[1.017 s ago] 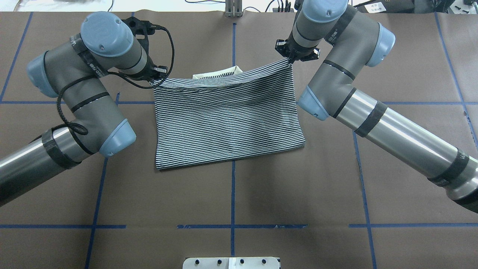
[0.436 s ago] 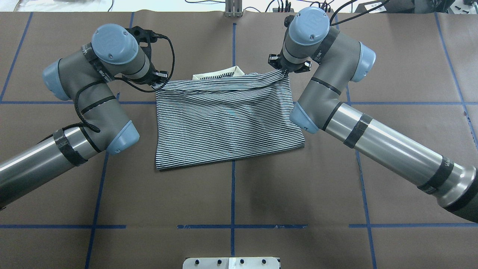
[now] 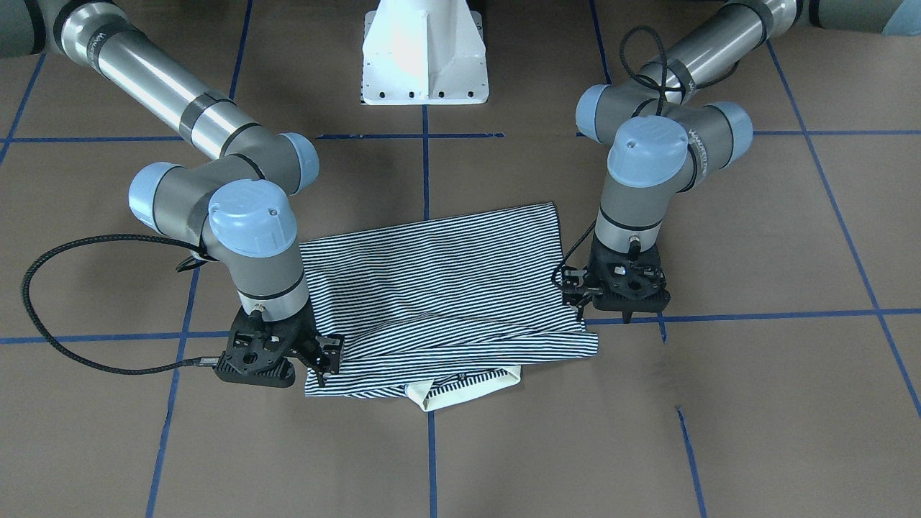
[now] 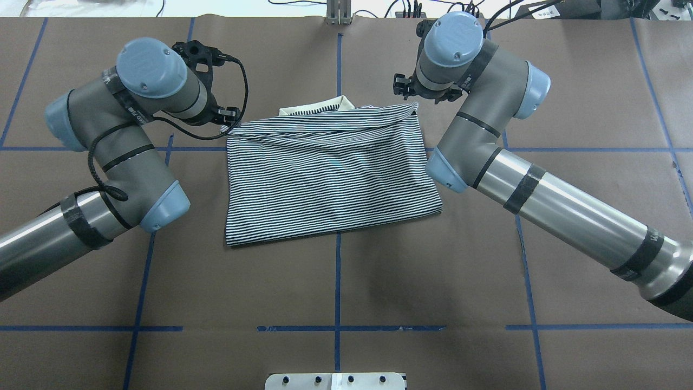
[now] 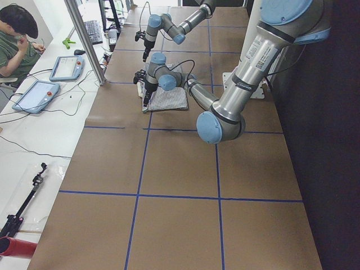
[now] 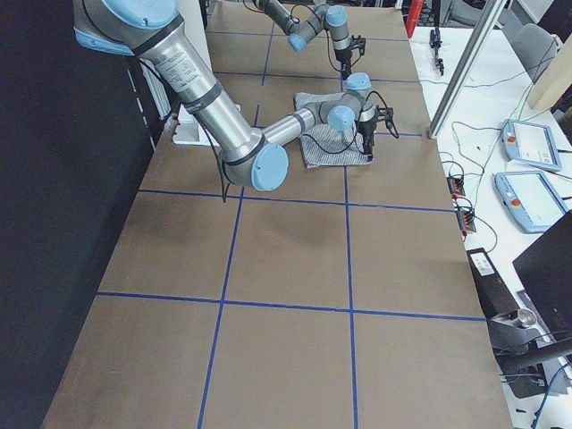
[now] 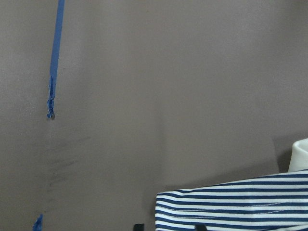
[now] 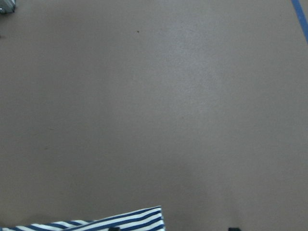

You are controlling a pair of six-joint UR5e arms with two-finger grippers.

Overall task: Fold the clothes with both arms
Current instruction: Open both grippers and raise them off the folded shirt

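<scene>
The polo shirt [image 4: 330,173] lies folded, so its front is hidden. Only a strip of cream collar [image 4: 325,103] pokes out at its 12 o'clock edge in the overhead view, where the wrists cover both grippers' fingertips. In the left wrist view the left gripper [image 7: 169,228] is cut off at 6 o'clock: two dark slivers of fingers [image 7: 137,226] show, apart, with stripes between them. The right gripper [image 8: 173,229] is cut off likewise, its slivers well apart. In both side views the grippers are too small to judge. The pedestal base [image 4: 335,381] is cut by the overhead view's 6 o'clock edge. A person [image 5: 14,50] is cut by the left-side view's 10 o'clock edge.
</scene>
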